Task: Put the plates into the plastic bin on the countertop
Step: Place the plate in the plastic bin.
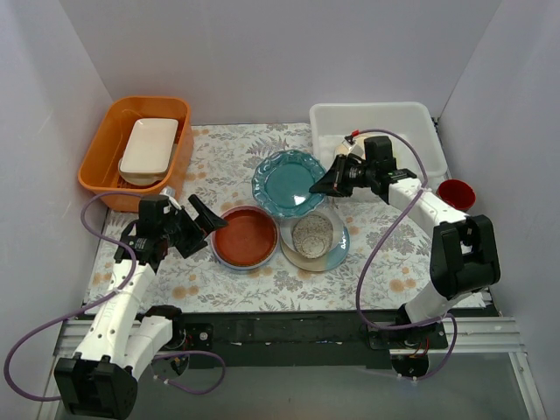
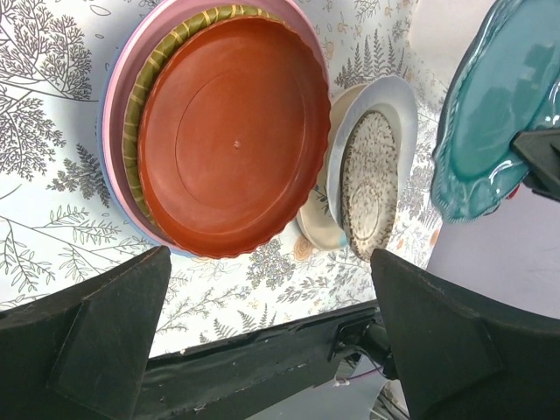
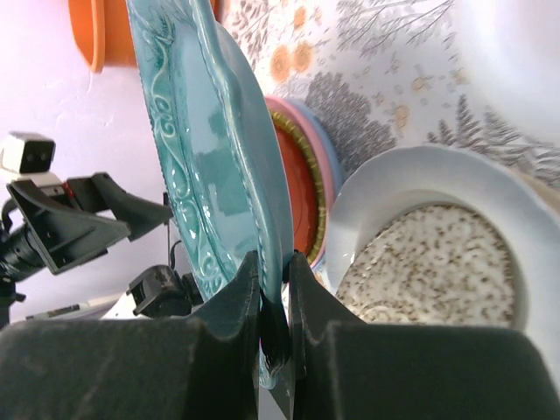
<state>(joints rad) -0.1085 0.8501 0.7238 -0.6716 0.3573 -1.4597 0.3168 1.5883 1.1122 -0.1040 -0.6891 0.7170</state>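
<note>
Plate [image 1: 287, 179], teal, hangs pinched in right hand [image 3: 273, 302]; left hand [image 1: 201, 229] agape.

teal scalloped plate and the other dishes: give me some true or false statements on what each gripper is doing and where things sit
1. The right gripper is shut on the rim of the teal scalloped plate. True.
2. The left gripper grips the red-brown round plate. False: its jaws stand open beside that plate, holding nothing.
3. The teal scalloped plate lies inside the white translucent plastic bin. False: it is held tilted outside the bin, above the leaf-print countertop.
4. The white rectangular dish sits in the orange plastic tub. True.
</note>
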